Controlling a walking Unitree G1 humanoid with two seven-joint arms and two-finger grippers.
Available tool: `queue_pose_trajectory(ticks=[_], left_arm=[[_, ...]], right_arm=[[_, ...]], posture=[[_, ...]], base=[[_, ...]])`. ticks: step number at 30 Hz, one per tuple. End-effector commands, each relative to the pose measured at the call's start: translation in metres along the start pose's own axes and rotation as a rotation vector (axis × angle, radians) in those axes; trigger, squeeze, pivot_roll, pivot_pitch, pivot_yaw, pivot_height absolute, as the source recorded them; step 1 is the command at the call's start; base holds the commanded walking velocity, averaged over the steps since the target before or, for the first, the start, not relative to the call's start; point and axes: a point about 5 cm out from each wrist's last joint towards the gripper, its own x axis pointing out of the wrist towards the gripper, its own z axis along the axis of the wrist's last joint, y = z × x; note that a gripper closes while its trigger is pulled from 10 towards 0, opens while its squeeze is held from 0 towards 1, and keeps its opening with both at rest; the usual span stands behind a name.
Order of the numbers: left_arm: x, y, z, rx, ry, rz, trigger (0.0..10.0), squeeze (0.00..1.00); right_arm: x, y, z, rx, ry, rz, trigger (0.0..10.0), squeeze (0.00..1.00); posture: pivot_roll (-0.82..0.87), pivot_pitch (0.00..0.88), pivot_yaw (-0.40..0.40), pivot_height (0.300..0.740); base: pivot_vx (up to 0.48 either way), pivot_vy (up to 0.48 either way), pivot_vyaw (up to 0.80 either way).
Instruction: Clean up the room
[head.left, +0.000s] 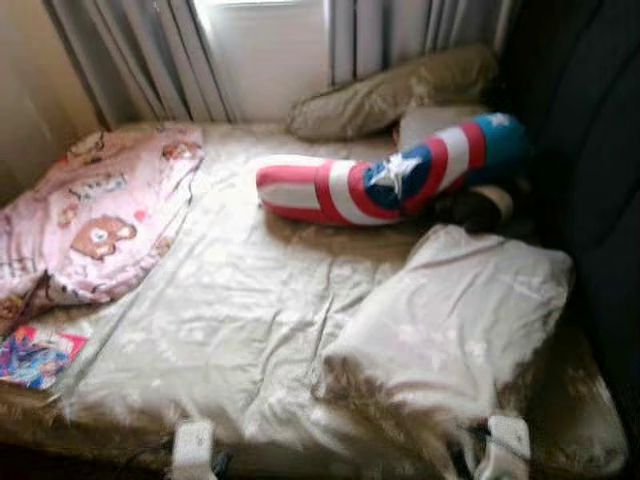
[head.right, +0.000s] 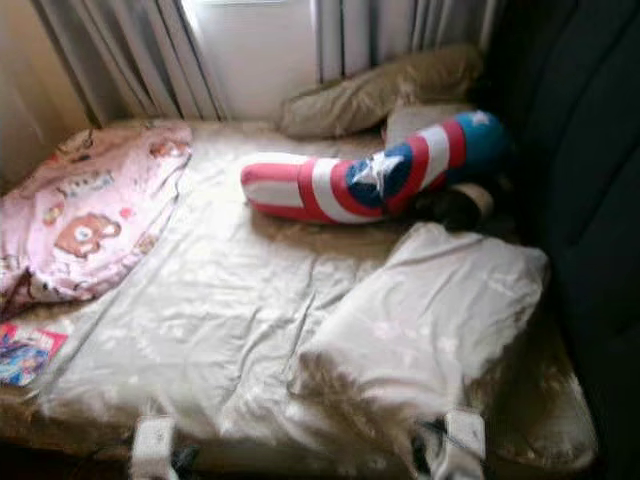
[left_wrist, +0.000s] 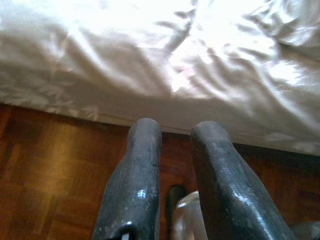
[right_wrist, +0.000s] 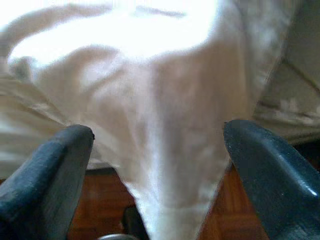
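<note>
At my ten o'clock, bed foot | right gripper (right_wrist: 157, 145) jaws spread around cream satin pillow (head.left: 450, 320) corner | left gripper (left_wrist: 177, 135) jaws near-closed, empty, over beige bedsheet (head.left: 240, 310) edge

Soft blur, window (head.left: 262, 50) glare.

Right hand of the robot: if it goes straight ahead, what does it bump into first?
Probably the white pillow. The right hand is open, its fingers spread to either side of the pillow's hanging corner at the bed's edge. It is very close.
</note>
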Motion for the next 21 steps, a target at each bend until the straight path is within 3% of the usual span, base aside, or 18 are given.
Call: queue_pose_trajectory(ticks=[1,6,21], left_arm=[[0.001,-0.006,0.0,0.005,0.0,-0.015,10.0,0.0],[0.001,-0.006,0.002,-0.003,-0.005,-0.015,10.0,0.0],[0.006,-0.007,0.024,-0.044,-0.124,-0.012,10.0,0.0]], right_arm=[[-0.003,-0.007,-0.006,0.006,0.019,-0.019,10.0,0.0],[-0.003,-0.007,-0.005,0.018,0.001,-0.023,10.0,0.0],[-0.003,-0.003,0.001,0.005,-0.063,0.04,10.0,0.0]], posture=[[-0.01,0.0,0.041,0.74],[-0.01,0.0,0.041,0.74],[-0.04,0.0,0.043,0.74]], base=[[0.0,0.0,-0.74],[0.0,-0.298,-0.3],[0.0,0.0,0.0]])
